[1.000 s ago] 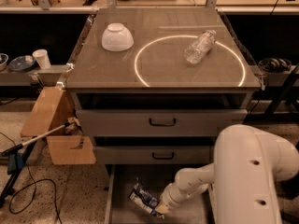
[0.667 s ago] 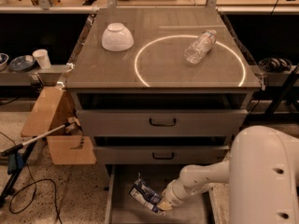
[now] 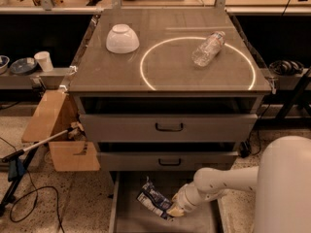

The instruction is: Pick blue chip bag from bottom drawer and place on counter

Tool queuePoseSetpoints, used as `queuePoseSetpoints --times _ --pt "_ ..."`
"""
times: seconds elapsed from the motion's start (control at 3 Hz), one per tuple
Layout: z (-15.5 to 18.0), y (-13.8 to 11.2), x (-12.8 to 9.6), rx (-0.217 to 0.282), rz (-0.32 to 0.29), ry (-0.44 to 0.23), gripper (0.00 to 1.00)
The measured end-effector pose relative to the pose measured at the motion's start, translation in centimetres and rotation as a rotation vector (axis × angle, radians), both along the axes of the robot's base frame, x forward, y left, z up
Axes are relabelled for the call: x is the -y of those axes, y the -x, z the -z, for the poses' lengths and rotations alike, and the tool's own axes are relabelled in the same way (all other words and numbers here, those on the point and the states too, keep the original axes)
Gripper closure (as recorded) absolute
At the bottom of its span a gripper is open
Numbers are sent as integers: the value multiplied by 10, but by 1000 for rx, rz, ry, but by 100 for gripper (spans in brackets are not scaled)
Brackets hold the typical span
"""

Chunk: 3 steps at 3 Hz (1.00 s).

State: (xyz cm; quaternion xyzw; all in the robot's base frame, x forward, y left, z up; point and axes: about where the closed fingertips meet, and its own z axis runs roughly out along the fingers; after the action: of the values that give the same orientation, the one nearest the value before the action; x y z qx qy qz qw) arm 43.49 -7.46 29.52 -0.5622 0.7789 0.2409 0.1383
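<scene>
On the counter [image 3: 170, 25], an upturned bowl [image 3: 122, 38] sits at the left, just outside the ring [image 3: 141, 68]. A plastic bottle [image 3: 208, 48] lies on its side inside the ring, toward the right rear. Below the counter, the top drawer [image 3: 121, 127] sits above the middle drawer [image 3: 131, 161], and the bottom drawer [image 3: 127, 212] is pulled out in front of them. The chip bag [image 3: 154, 204] hangs tilted over the bottom drawer, with the gripper [image 3: 175, 210] holding its right end and the arm [image 3: 221, 182] reaching in from the right. A cardboard box [image 3: 51, 125] stands on the floor left of the cabinet.
</scene>
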Motion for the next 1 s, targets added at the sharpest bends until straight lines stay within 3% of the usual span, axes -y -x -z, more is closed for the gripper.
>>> queuePoseSetpoints --times 1.0 --pt "-41 4 25 17 -4 -30 100"
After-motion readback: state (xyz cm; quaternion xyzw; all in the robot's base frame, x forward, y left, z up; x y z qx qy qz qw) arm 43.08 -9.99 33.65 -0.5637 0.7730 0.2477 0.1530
